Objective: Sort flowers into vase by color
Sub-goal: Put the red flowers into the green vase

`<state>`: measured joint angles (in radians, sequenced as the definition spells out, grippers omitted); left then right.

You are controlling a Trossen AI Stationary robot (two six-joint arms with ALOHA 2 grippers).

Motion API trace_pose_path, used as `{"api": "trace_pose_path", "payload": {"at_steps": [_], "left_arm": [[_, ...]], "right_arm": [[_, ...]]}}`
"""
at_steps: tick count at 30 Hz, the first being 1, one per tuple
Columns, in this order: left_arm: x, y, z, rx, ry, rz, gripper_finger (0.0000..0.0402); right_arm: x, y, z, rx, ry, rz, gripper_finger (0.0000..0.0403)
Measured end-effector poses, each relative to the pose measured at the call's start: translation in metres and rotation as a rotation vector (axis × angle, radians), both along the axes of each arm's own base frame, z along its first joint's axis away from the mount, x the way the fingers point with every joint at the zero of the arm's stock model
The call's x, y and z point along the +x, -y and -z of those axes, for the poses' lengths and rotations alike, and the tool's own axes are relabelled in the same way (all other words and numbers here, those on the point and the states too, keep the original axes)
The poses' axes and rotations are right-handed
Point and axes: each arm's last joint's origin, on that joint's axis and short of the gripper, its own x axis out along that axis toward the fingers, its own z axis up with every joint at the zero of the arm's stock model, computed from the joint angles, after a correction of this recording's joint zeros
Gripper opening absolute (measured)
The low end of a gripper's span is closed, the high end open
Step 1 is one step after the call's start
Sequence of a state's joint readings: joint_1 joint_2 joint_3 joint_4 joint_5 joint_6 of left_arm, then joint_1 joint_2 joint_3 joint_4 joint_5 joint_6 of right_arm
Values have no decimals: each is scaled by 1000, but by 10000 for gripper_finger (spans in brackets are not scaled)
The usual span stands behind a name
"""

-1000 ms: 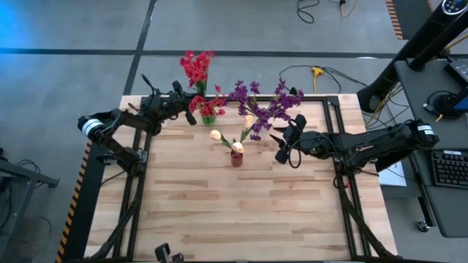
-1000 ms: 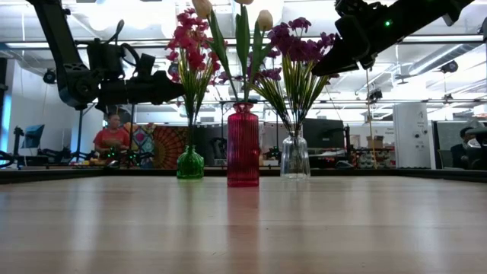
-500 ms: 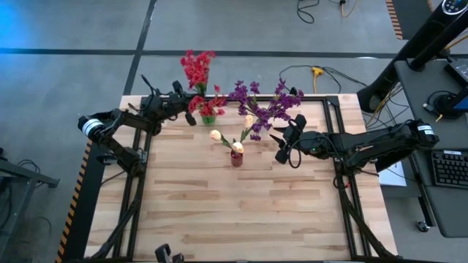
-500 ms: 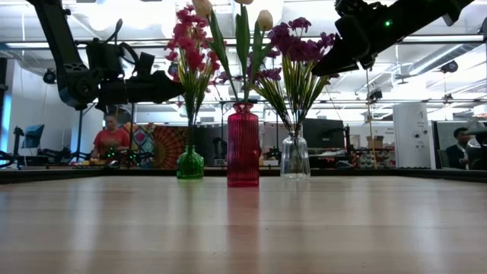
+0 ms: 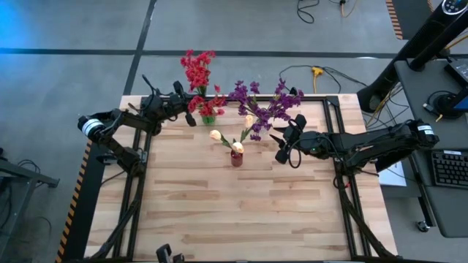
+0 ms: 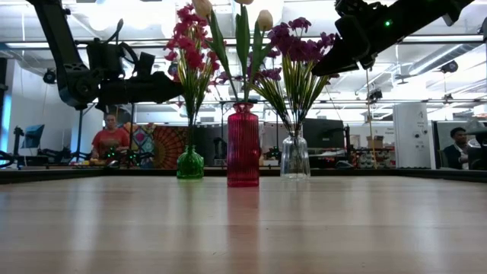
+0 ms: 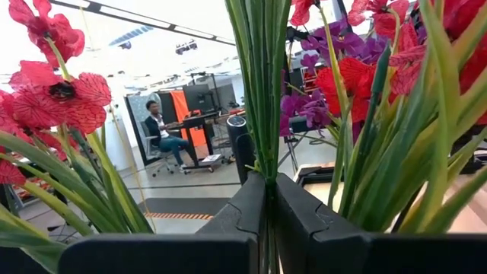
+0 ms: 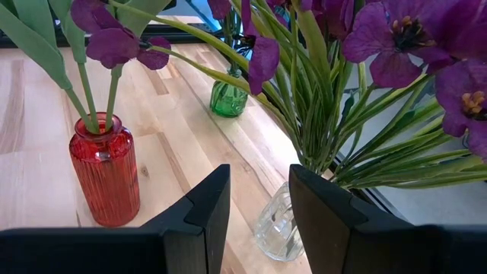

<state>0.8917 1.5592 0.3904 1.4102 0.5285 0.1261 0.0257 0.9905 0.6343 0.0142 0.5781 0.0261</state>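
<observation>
Three small vases stand at the far middle of the table. A green vase (image 6: pixel 190 164) holds red flowers (image 5: pixel 197 69). A red vase (image 6: pixel 243 148) holds cream-yellow flowers (image 5: pixel 217 135). A clear vase (image 6: pixel 294 158) holds purple flowers (image 5: pixel 265 104). All the flowers stand by their stems in the vase necks. My left gripper (image 5: pixel 191 102) is shut on green stems among the red blossoms, above the green vase. My right gripper (image 5: pixel 281 145) hangs open just right of the purple flowers, with nothing between its fingers (image 8: pixel 202 205). My left gripper pinches a thin bundle of green stems (image 7: pixel 266 164) of the red flowers between its two fingers. It comes in roughly level from the table's left, and the fingers lie across the stems. The stems stand upright through the hold and run down toward the green vase's neck (image 6: pixel 189 141).
Bare wood (image 5: pixel 234 212) fills the near half of the table. A black frame rail (image 5: pixel 333 98) runs round its edges. Beyond the far edge, people sit in the room at the left (image 6: pixel 112 137) and at the right (image 6: pixel 456 143).
</observation>
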Motion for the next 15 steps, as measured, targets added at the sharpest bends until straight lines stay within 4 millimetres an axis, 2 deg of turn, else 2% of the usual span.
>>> {"api": "trace_pose_path", "payload": {"at_steps": [15], "left_arm": [[0, -1, 1, -13, -10, 0, 1]], "right_arm": [[0, 0, 0, 0, 0, 0, 128]]}}
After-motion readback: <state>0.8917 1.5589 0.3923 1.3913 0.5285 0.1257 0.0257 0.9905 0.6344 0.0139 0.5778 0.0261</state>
